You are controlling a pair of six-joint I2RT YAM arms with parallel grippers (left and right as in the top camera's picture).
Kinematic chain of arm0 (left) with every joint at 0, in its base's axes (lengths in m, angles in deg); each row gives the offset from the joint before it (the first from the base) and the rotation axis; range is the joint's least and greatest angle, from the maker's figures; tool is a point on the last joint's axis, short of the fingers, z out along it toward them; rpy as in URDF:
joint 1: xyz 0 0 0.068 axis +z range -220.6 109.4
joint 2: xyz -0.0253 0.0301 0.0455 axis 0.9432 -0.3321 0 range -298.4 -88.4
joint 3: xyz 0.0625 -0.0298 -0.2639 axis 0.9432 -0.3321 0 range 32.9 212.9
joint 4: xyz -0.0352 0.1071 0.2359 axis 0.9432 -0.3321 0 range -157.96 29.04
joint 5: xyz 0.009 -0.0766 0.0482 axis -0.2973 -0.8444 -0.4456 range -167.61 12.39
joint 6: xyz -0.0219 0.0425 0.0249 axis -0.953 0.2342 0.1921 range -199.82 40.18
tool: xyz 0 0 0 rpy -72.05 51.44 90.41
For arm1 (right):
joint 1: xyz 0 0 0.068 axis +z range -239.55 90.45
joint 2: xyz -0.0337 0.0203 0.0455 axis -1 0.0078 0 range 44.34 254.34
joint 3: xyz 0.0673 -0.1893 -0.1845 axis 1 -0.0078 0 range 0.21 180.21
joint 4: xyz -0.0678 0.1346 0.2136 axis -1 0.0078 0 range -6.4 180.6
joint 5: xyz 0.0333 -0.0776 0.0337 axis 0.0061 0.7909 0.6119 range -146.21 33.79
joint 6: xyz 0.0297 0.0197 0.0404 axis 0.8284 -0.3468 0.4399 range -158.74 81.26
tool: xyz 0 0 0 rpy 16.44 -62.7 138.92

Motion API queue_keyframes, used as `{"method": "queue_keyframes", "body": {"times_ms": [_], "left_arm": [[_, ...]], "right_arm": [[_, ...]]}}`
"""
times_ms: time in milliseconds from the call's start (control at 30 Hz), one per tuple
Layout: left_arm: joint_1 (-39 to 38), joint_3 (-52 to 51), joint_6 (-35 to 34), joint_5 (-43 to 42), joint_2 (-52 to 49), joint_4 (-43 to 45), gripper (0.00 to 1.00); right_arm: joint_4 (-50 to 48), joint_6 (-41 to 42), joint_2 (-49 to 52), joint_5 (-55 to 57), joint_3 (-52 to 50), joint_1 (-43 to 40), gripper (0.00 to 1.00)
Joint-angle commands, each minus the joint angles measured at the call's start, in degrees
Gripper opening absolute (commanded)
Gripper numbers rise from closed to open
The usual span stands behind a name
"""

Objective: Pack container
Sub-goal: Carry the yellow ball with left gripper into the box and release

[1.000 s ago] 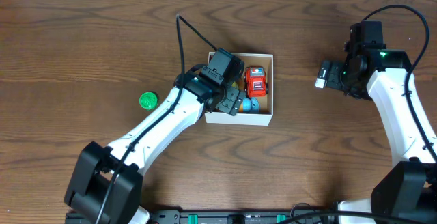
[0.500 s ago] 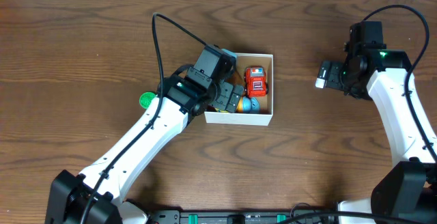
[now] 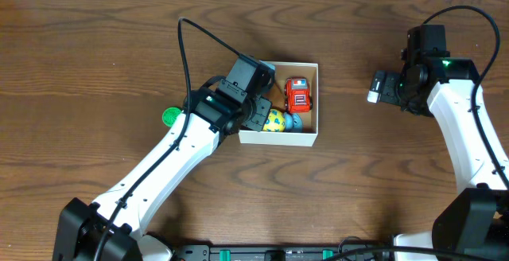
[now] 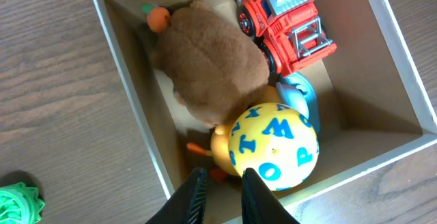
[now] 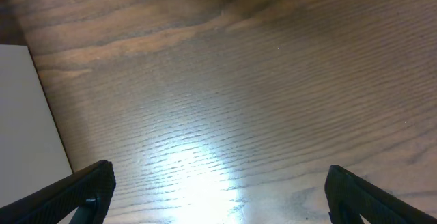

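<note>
1. The container (image 3: pixel 280 137) sits on the wooden desk (image 3: pixel 95 46) a bit behind the centre. It's between the two arms and much closer to the left one.
2. The left tool (image 4: pixel 222 191) hangs over the container's near-left corner. Its two fingers are pinched almost together with only a thin gap, and there's nothing between them.
3. Right by those fingertips is a yellow ball (image 4: pixel 273 145) with blue letters on it, lying inside the container against its front wall.
4. A brown plush toy (image 4: pixel 212 67) fills the left half of the container and touches the ball.
5. A small orange bit (image 4: pixel 158 19) pokes out at the plush's far end, but it's hard to say what it is.
6. A red toy truck (image 4: pixel 287 22) lies along the right wall, and a pale blue thing (image 4: pixel 300 98) is wedged between the truck and the ball.
7. A green round thing (image 3: pixel 172 117) lies on the desk just left of the left arm, outside the container.
8. The right tool (image 5: pixel 218 197) is well off to the right of the container. Its fingers are spread wide over bare wood, holding nothing.
</note>
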Motion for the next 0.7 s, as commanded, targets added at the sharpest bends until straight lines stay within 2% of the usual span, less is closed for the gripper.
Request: {"method": "queue_keyframes", "body": {"times_ms": [0, 67, 133, 267, 667], "left_arm": [[-0.6, 0.5, -0.3, -1.1, -0.8, 0.1, 0.19], [-1.2, 0.5, -0.3, -1.1, -0.8, 0.4, 0.19], [-1.9, 0.5, -0.3, -1.1, -0.8, 0.6, 0.12], [-3.7, 0.5, -0.3, -1.1, -1.2, 0.7, 0.08], [-4.9, 0.5, -0.3, -2.4, -11.0, 1.5, 0.08]], "right_arm": [[0.1, -0.5, 0.1, -0.2, 0.3, -0.4, 0.99], [0.1, -0.5, 0.1, -0.2, 0.3, -0.4, 0.99], [0.1, -0.5, 0.1, -0.2, 0.3, -0.4, 0.99], [0.1, -0.5, 0.1, -0.2, 0.3, -0.4, 0.99], [0.2, -0.5, 0.1, -0.2, 0.3, -0.4, 0.99]]}}
